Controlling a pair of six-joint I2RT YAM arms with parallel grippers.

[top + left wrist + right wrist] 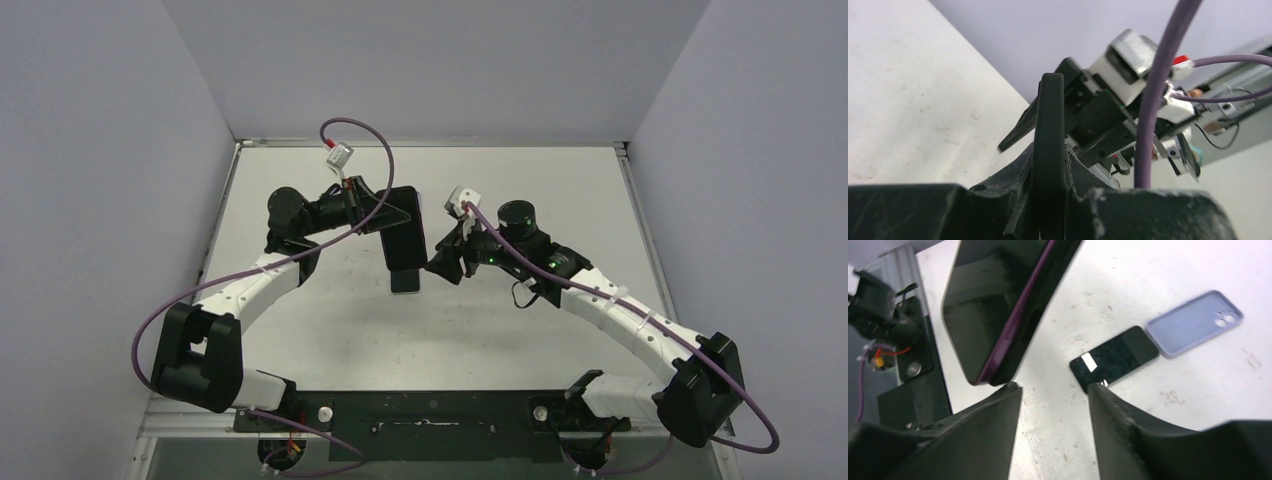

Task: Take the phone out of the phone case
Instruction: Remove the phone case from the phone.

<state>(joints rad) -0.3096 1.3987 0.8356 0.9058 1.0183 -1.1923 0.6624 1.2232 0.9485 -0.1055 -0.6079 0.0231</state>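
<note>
Purple-rimmed phone case (1017, 315) has the phone (983, 305) seated in it, dark screen showing. It is held off the table (330, 320) and tilted.

- Left gripper (388, 215) is pinching the phone case. In the left wrist view the case (1049, 115) sits edge-on between the two fingers, clamped across its faces.
- Right gripper (1054, 390) is about half open and holds nothing. The lower corner of the phone case hangs just above the gap, just beside one fingertip. Can't tell if it touches.
- From the top camera the right gripper (445, 262) sits just beside the long edge of the phone case, opposite the left gripper.
- Second phone (1115, 357), black, lies flat on the table near the lower end of the phone case.
- Lavender case (1195, 322) lies further out from the phone case, with its end against the second phone.
</note>
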